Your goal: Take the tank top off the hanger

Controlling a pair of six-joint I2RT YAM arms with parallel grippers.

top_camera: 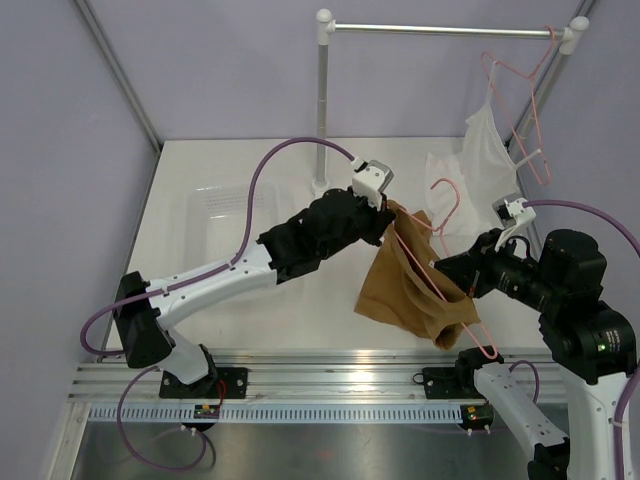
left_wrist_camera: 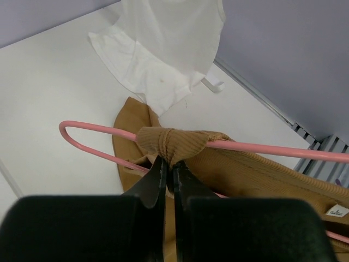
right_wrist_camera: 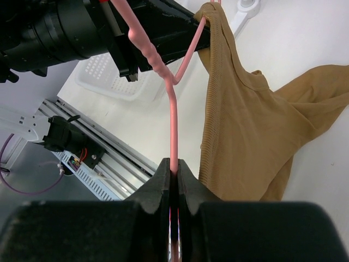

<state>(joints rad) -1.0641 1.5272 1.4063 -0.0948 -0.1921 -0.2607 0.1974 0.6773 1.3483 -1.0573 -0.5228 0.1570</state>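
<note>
Pinching a bunched shoulder strap, the left hand point(left_wrist_camera: 169, 164) has its two dark fingers closed nearly together on a knot of ribbed tan cloth, right where that strap wraps over the pink wire; the right hand point(right_wrist_camera: 174, 166) is clamped tight on the wire itself, with the thin rod running up from between its fingers.

From the top view, the hanger point(top_camera: 445, 205) is held tilted above the counter point(top_camera: 300, 310), hook end up toward the back and its lower corner down near the front edge; the tank top point(top_camera: 405, 290) droops from it between the two hands, one strap up at the left hand and the body sagging in loose folds toward the right arm; whether its lowest fold touches the counter I cannot tell.

Farther back on the right, a white sheer garment point(top_camera: 480, 150) hangs from a second pink hanger point(top_camera: 520, 100) hooked on a metal rail point(top_camera: 440, 30), with its hem spread on the counter; a clear bin point(top_camera: 225, 215) sits on the left side, behind the left arm.
</note>
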